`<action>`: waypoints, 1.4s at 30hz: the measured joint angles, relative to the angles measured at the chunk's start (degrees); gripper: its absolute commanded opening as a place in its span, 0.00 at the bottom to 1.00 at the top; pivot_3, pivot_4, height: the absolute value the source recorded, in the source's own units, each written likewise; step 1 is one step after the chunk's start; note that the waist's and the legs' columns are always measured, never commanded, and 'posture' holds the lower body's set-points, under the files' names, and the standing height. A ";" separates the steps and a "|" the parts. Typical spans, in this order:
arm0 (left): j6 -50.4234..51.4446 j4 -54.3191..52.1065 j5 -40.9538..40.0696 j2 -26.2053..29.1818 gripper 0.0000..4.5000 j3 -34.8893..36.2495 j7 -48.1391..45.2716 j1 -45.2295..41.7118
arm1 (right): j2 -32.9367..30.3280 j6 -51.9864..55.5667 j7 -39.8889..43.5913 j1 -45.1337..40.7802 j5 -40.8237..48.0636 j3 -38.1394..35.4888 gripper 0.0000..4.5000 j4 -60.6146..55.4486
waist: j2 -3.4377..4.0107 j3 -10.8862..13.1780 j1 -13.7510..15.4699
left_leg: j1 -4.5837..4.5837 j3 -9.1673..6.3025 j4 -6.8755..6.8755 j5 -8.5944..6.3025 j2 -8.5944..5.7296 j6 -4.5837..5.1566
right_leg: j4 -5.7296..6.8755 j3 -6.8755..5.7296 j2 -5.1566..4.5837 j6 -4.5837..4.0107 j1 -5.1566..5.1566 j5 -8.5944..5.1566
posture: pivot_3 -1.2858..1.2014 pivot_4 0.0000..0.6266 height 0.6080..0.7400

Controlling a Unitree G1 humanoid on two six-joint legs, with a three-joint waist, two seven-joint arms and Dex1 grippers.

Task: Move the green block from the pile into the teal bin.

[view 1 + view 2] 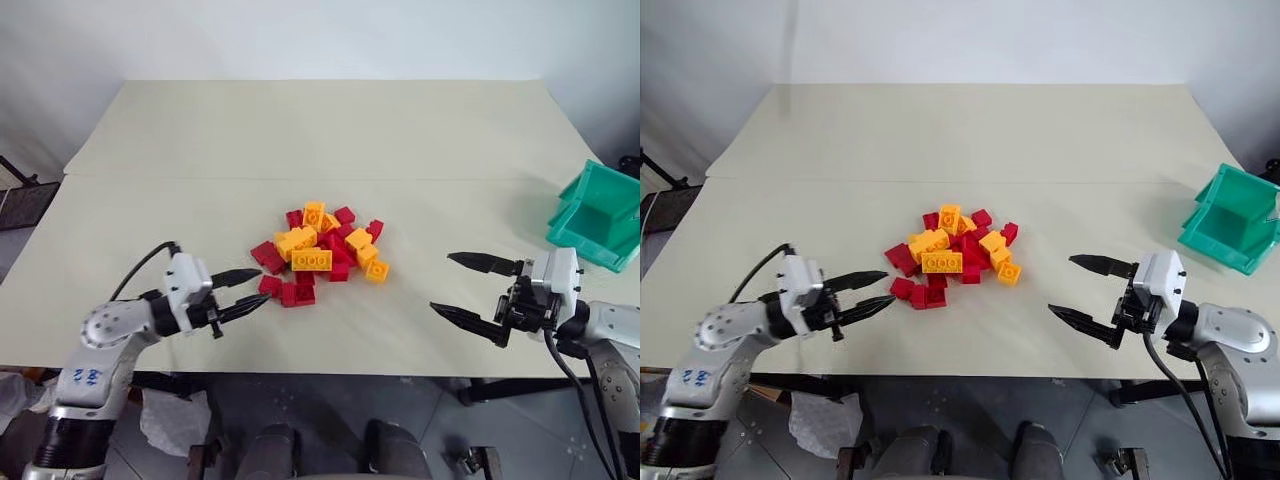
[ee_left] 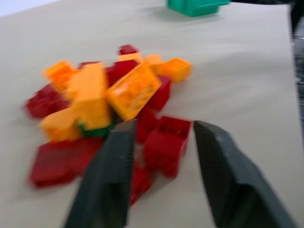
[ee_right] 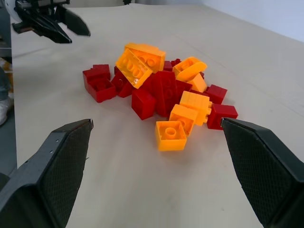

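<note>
The green block [image 2: 95, 130] lies buried under the pile [image 1: 322, 252].

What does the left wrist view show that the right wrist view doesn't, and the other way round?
Left wrist view, missing from the right wrist: a sliver of the green block tucked under orange-yellow bricks, and the teal bin beyond the pile. Right wrist view, missing from the left wrist: the left claw, slightly open, across the pile. Both: the pile of red and orange-yellow bricks on the table.
</note>
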 measured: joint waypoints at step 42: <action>-1.25 17.38 6.93 -3.51 0.27 -0.22 0.65 -14.33 | 4.10 -2.27 -5.30 2.64 -1.27 1.32 1.00 -4.35 | -0.10 0.05 -0.03 | -0.01 0.46 0.09 0.01 -0.01 0.04 | 0.05 0.03 0.00 0.06 0.00 0.03 | 0.52 0.24 1.00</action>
